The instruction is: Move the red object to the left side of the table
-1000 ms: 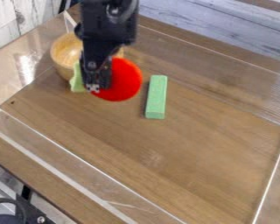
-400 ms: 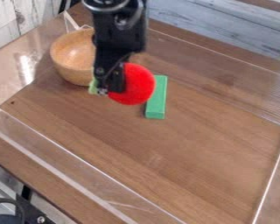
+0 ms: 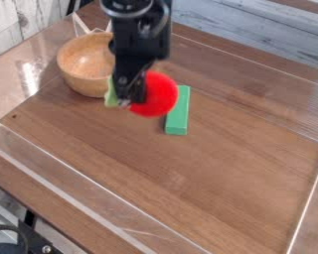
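- The near part of the worktop [image 3: 189, 189] is bare brown wood grain, from the near edge up to the middle; this is the widest free area in the view.
- A clear glossy plastic border [image 3: 108, 198] runs along the near edge and the left edge, and a similar strip follows the right edge.
- The right half of the worktop, towards the right edge, has nothing on it either.
- A green rectangular block [image 3: 179, 109] lies flat near the middle, with its long side pointing from near to far.
- The red object [image 3: 154, 95] is just beside the left side of the block, about halfway between the left and right edges and closer to the far edge than to the near one.
- The black fingers [image 3: 126, 89] come down over the left part of the red object, partly closed on it; whether it touches the worktop I cannot tell.
- A light-green leafy part shows at the left of the fingers.
- A wooden bowl [image 3: 79, 62] stands behind and to the left, near the far-left corner, close to the fingers.
- Between the bowl and the left edge a narrow strip stays free.
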`<action>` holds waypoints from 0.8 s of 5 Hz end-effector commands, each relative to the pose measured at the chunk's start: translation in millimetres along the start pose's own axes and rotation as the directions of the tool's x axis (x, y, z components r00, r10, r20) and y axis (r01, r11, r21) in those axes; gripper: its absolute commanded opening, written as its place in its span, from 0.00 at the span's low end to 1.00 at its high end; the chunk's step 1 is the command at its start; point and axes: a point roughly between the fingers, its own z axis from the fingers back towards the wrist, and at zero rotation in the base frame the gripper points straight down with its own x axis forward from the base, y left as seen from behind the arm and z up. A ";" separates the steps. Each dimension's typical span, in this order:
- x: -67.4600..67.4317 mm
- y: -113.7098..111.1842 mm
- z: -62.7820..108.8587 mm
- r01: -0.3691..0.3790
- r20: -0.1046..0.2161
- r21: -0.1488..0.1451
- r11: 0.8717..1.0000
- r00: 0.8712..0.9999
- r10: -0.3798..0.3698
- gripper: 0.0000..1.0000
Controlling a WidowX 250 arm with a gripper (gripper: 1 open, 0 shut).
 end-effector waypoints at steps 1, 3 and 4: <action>-11.4 27.5 19.0 -0.019 0.014 0.051 0.998 1.000 0.018 0.00; -64.9 51.9 20.4 -0.106 0.008 0.066 0.992 0.994 0.106 0.00; -72.4 61.4 20.4 -0.099 0.006 0.075 0.992 0.995 0.099 0.00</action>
